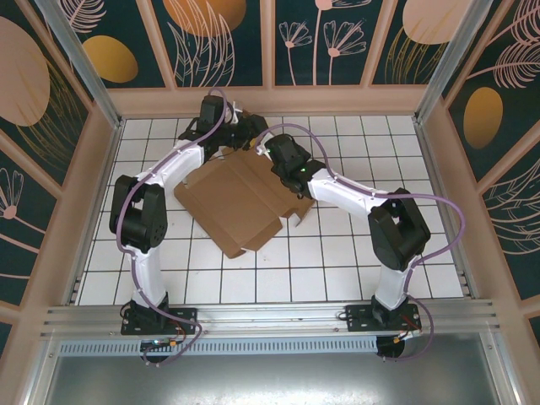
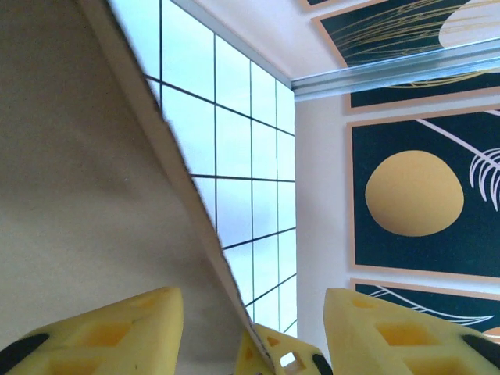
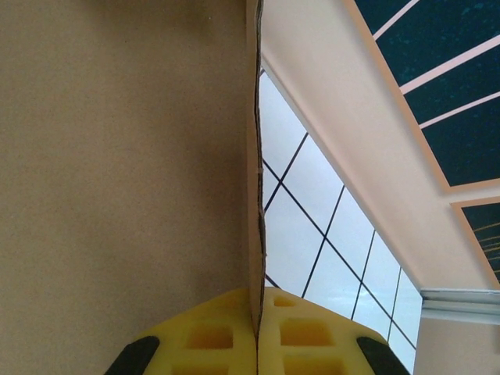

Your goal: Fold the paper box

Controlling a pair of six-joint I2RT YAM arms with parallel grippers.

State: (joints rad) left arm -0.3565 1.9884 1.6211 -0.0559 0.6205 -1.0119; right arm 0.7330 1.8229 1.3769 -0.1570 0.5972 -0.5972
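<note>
Roughly centred on the white tiled table (image 1: 337, 261), the paper box (image 1: 240, 202) lies opened out as a flat brown sheet, with both arms reaching to its far side. The right gripper (image 3: 256, 337) is pinched tight on a cardboard edge, and its yellow fingers (image 3: 211, 340) meet on the board at the very rim. The left gripper (image 2: 250, 336) stands wide, one finger (image 2: 101, 328) on either side of another edge of the box without clamping it. With such a shallow bite on the right, the likely failure is the edge slipping free or the corrugated rim tearing once the panel is swung. With only one side gripped, the sheet may also pivot or skid on the smooth tiles. If the left jaws close off the crease line, the panel could buckle there rather than fold cleanly.
</note>
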